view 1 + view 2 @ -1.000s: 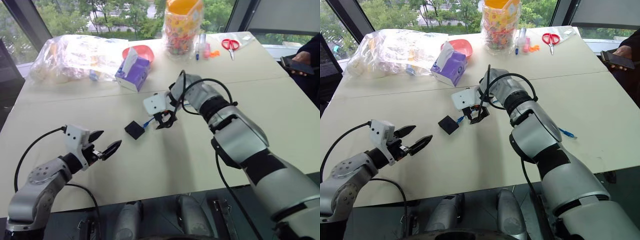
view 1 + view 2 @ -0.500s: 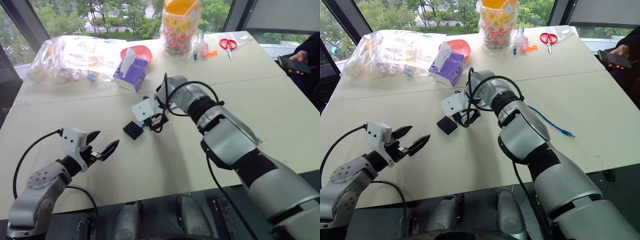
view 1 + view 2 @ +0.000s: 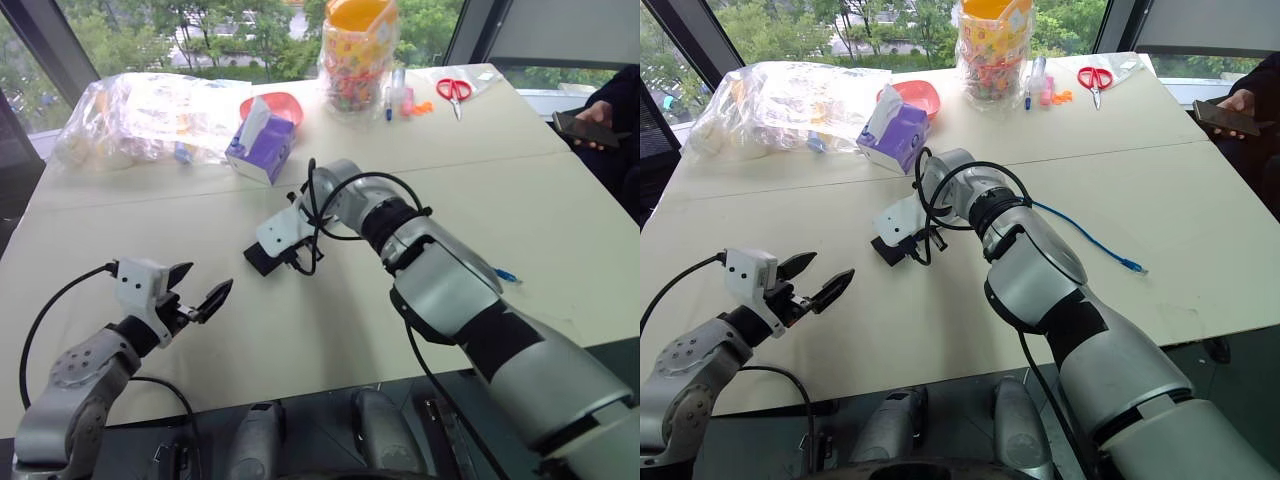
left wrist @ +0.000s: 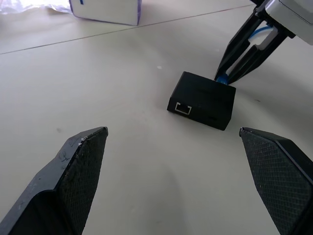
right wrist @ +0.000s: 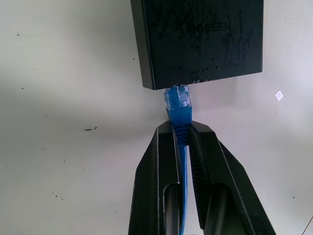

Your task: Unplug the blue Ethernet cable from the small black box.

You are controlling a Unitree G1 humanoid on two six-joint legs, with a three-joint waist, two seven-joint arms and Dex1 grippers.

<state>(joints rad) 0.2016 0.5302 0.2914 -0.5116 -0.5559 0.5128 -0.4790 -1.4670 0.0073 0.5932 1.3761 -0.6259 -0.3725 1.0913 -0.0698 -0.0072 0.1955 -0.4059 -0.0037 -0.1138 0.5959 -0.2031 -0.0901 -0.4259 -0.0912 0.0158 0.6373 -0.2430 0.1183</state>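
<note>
Pale beige desk (image 3: 330,330) carries the small matte black box (image 5: 198,41); the right claw (image 5: 182,134) pinches the thin blue Ethernet cable (image 5: 179,122) just behind its plug, placed for pulling. The left claw (image 3: 200,295) hovers spread nearby, apart.

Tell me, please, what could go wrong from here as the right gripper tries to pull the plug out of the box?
The right gripper pinches the blue Ethernet cable on the boot behind the plug, so the latch may stay engaged and the fingers could slip. Nothing pins the small black box; the open left gripper hangs apart from it, so the box may simply drag along.
</note>
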